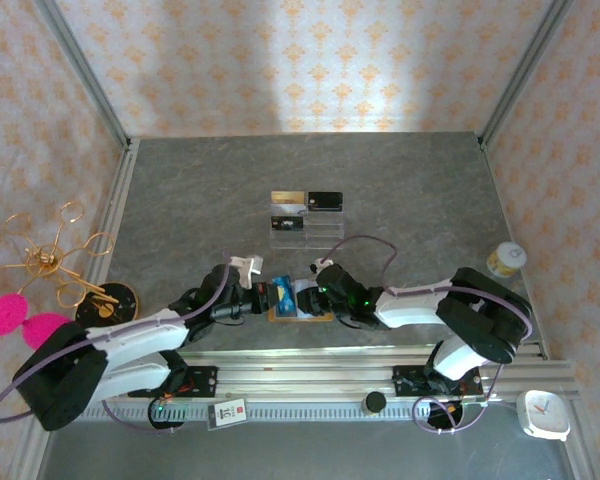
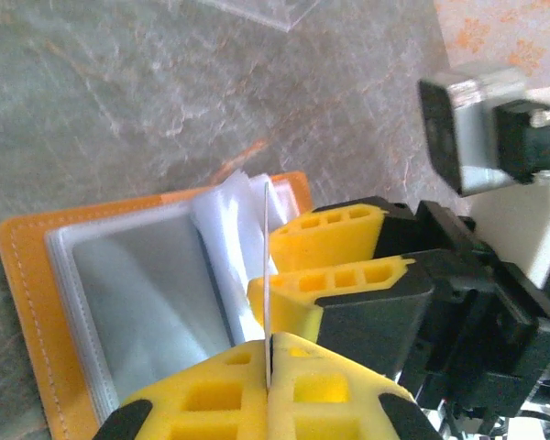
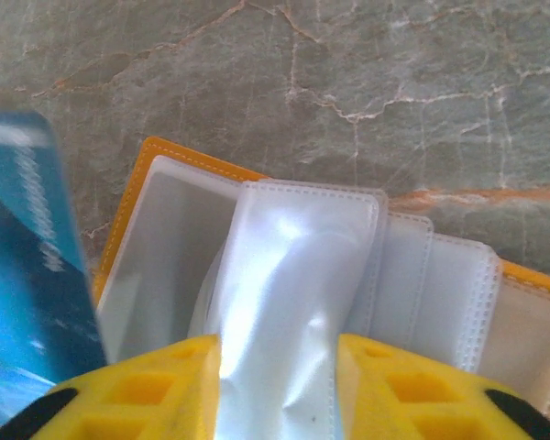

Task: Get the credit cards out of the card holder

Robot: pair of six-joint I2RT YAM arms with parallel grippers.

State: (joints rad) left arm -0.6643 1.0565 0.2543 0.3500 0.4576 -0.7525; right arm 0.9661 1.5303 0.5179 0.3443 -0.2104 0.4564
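Note:
The card holder lies open near the table's front edge, orange leather around clear plastic sleeves. My left gripper is shut on a light blue credit card, seen edge-on as a thin line and as a blue slab left of the holder. My right gripper stands open over the holder, its fingers either side of a raised, bowed sleeve. In the top view the left gripper and right gripper meet over the holder. The right gripper sits just beyond the card.
A clear acrylic stand behind the holder carries a gold card, a black card and a dark card. A small jar stands at right. A gold wire ornament and a black disc are at left.

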